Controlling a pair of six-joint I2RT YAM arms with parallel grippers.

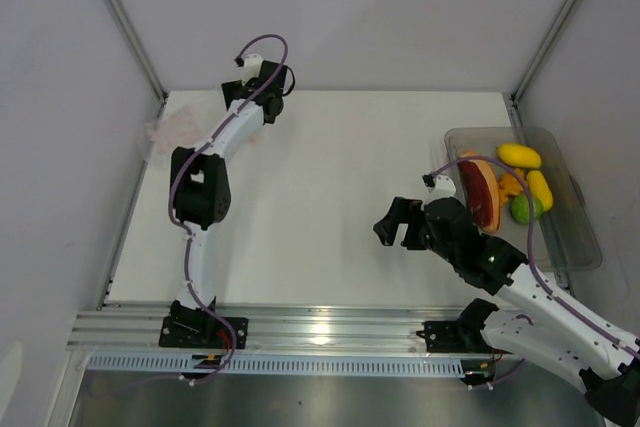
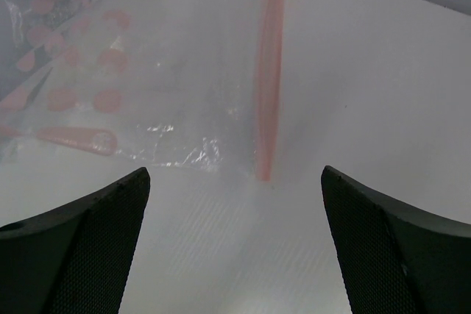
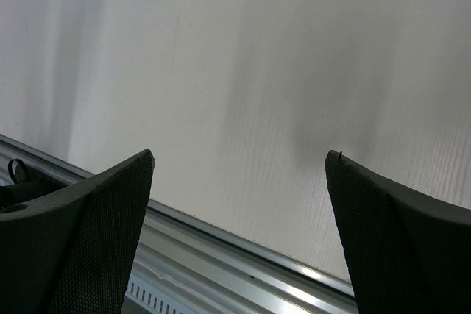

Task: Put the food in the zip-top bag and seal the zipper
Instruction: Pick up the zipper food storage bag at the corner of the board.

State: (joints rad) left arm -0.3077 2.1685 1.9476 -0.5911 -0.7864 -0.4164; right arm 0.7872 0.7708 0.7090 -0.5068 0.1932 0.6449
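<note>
The zip-top bag [image 2: 169,71] lies flat on the white table, clear and crinkly with pink dots. Its zipper [image 2: 268,71] runs as a pink-red strip toward my left gripper [image 2: 235,173], which is open just short of the strip's end, holding nothing. From above, the bag [image 1: 175,132] is a faint patch at the far left, with the left gripper [image 1: 235,97] beside it. The food sits in a tray at the right: yellow pieces [image 1: 519,155], a green lime [image 1: 525,208] and a reddish-brown piece [image 1: 480,192]. My right gripper [image 1: 398,230] hangs open left of the tray, empty [image 3: 239,155].
The rigid clear tray [image 1: 580,237] stands against the right wall. An aluminium rail [image 1: 320,327] runs along the table's near edge, also visible under the right gripper as the rail [image 3: 221,255]. White enclosure walls close in the back and both sides.
</note>
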